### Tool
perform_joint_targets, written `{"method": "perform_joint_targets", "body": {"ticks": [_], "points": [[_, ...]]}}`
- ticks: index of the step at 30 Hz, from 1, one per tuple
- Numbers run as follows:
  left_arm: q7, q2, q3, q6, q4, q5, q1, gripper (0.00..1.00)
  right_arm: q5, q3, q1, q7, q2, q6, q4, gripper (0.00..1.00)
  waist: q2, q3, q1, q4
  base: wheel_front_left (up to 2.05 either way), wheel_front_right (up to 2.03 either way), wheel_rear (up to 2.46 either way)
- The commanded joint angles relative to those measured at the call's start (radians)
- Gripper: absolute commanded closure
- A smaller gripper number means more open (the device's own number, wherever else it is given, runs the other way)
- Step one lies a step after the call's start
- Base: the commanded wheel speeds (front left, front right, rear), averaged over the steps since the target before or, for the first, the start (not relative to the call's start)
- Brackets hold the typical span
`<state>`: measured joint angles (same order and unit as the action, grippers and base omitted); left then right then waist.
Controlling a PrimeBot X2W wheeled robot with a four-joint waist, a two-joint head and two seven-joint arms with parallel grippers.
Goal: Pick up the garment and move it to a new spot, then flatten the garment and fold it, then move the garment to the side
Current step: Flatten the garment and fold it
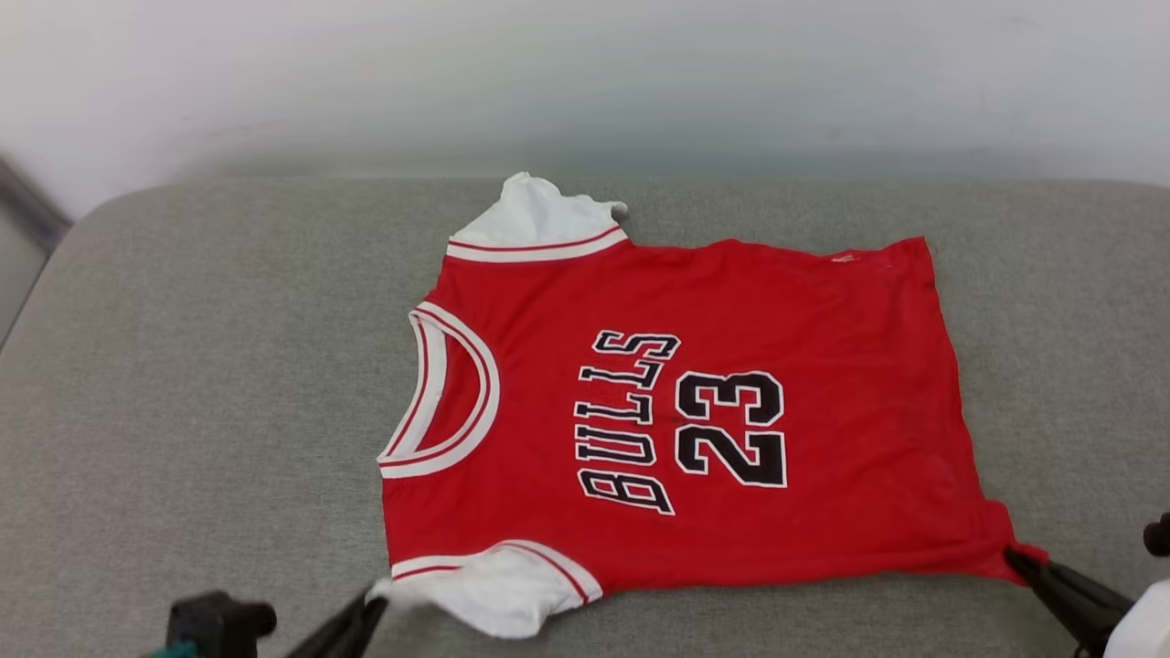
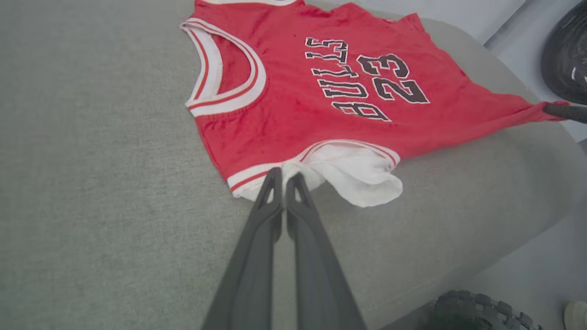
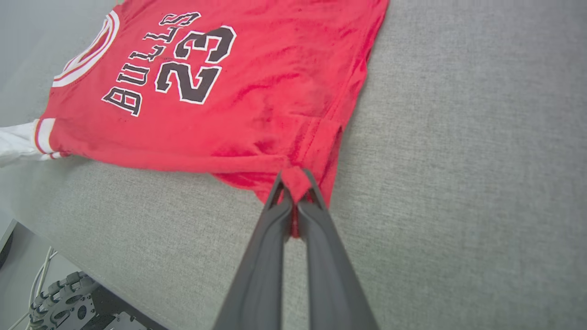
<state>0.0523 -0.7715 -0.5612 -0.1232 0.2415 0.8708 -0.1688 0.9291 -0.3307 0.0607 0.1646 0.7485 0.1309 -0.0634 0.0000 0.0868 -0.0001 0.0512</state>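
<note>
Lying front-up on a grey upholstered cushion [image 1: 183, 384], the garment [image 1: 731, 302] has nothing on top of it and nothing beside it on the fabric. A pale wall [image 1: 585, 73] rises behind the cushion.

Off the cushion, the left wrist view shows:
- a dark rounded object [image 2: 566, 50] at the upper right
- a dark treaded part [image 2: 477, 311] low down by the floor [image 2: 541, 256]

The right wrist view shows metal parts and cables [image 3: 64, 302] below the cushion's front edge.

Edges and room:
- The collar [image 1: 448, 393] points to the robot's left and the hem to its right.
- Bare cushion stretches wide beyond the collar. A narrower band lies beyond the hem, and the far sleeve [image 1: 539, 215] reaches the cushion's back edge.
- The near side of the garment runs close to the cushion's rounded front edge.
- The body lies mostly flat. The "BULLS 23" lettering [image 1: 681, 420] reads sideways.
- The near sleeve [image 1: 498, 585] is bunched.

Hands:
- The left hand [image 2: 284, 176] is closed, its tips pinching white cloth at the shoulder end of the near sleeve.
- The right hand [image 3: 293, 183] is closed on the near hem corner. Red cloth shows between its fingers, and the corner is drawn out to a point.
- Both hands sit at the garment's near edge, well apart, with the whole garment stretching away beyond them.
</note>
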Motion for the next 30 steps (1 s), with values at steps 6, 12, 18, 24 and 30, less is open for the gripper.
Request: {"method": "perform_joint_targets", "body": {"ticks": [6, 12, 18, 24, 30], "points": [[0.027, 0.015, 0.059, 0.026, 0.006, -0.04, 0.185, 1.0, -0.002, 0.063, -0.079, 0.036, -0.041, 0.0, 0.071, 1.0, 0.0, 0.077, 0.0001, -0.015, 0.0, 0.0, 0.0], [-0.001, 0.031, 0.075, 0.056, -0.05, -0.056, 0.348, 1.0, -0.035, 0.077, -0.185, 0.084, -0.076, 0.0, 0.065, 1.0, 0.0, 0.155, 0.0001, -0.025, 0.0, 0.0, 0.0], [-0.065, 0.065, 0.049, 0.089, -0.186, -0.076, 0.505, 1.0, -0.097, 0.051, -0.305, 0.141, -0.104, 0.0, -0.004, 1.0, 0.0, 0.235, 0.0001, -0.027, 0.0, 0.0, 0.0], [-0.085, 0.106, 0.011, 0.121, -0.35, -0.11, 0.612, 1.0, -0.138, 0.017, -0.404, 0.157, -0.133, 0.0, -0.089, 1.0, 0.0, 0.278, 0.0001, -0.026, 0.0, 0.0, 0.0], [-0.063, 0.152, -0.003, 0.14, -0.484, -0.122, 0.672, 1.0, -0.148, -0.017, -0.457, 0.138, -0.143, 0.0, -0.156, 1.0, 0.0, 0.294, 0.0001, -0.02, 0.0, 0.0, 0.0]]}}
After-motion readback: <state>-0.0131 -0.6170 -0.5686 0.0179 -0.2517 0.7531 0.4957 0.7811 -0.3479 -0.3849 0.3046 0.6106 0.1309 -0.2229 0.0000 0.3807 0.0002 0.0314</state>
